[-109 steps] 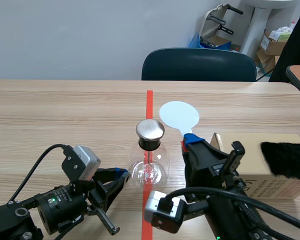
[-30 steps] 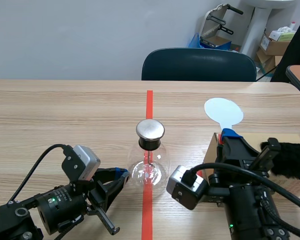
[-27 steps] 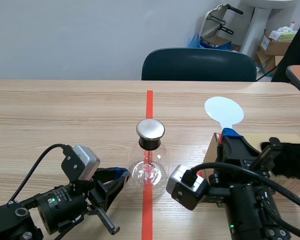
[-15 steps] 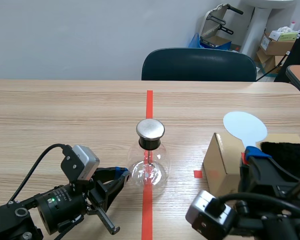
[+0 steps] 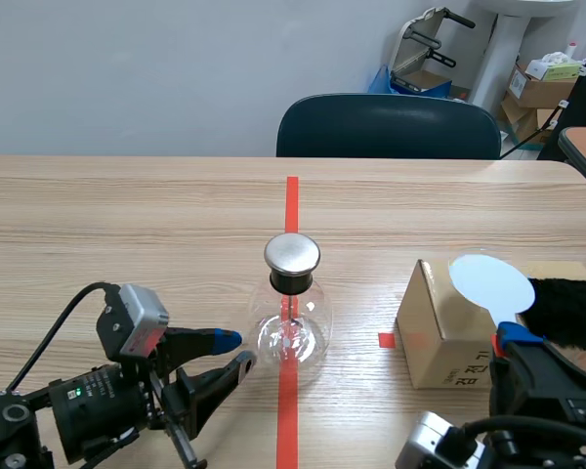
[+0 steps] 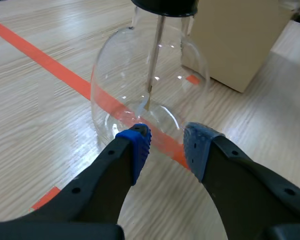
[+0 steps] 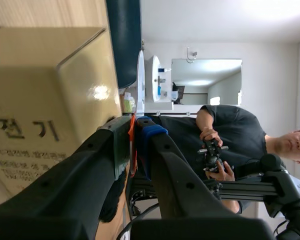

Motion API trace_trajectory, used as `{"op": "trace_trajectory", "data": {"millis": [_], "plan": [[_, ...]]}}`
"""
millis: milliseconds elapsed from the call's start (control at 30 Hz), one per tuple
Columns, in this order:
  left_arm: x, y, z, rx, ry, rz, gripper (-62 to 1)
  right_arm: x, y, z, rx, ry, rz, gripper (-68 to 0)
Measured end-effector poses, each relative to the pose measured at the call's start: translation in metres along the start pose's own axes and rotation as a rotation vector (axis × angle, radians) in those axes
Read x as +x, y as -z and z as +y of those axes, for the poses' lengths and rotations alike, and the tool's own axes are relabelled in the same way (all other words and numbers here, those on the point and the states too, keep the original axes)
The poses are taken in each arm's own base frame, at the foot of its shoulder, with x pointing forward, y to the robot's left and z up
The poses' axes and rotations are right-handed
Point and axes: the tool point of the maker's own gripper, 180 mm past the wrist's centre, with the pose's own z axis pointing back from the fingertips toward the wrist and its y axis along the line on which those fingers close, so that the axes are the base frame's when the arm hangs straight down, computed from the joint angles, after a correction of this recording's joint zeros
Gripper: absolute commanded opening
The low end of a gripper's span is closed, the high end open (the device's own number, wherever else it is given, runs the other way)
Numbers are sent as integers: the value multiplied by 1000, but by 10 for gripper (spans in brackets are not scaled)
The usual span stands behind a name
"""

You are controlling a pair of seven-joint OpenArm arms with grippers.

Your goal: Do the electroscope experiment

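Left gripper (image 6: 165, 142) is opening, the flask (image 6: 150, 75) just ahead, and drawing back from it. Right gripper (image 7: 134, 131) clamps the paddle (image 5: 490, 283), disc up, beside the box (image 5: 435, 327), likely to rub it on the fur (image 5: 571, 311).

The table (image 5: 127, 215) is viewed from between the arms, high above its near edge, facing across toward a chair (image 5: 389, 125). The left wrist view is taken close behind the left gripper (image 6: 167, 142), facing forward and down at the glass flask (image 6: 150, 95), which is shared with the scene view, as is the cardboard box (image 6: 235, 40). The right wrist view is taken past the right gripper (image 7: 135, 129), rolled sideways, very near the box; the white disc (image 7: 140, 85) is seen edge-on there.
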Motion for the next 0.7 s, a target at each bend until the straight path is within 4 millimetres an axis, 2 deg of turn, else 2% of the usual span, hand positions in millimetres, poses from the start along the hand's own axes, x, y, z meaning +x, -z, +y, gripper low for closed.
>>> {"op": "trace_trajectory", "data": {"millis": [133, 267, 433, 600, 700], "plan": [[8, -15, -1, -47, -7, -14, -399, 1, -4, 13, 36, 0, -8, -654], [17, -28, -5, -77, 11, -19, -399, 2, 0, 13, 28, 6, -5, -654], [21, -47, -32, -133, -12, -18, -399, 1, 5, 20, 34, 2, -5, -654], [32, -80, -55, -187, -43, -42, -396, 1, 3, 25, 48, 0, -5, -655], [35, -94, -66, -212, -60, -28, -354, 1, 0, 26, 55, 1, -6, -655]]}}
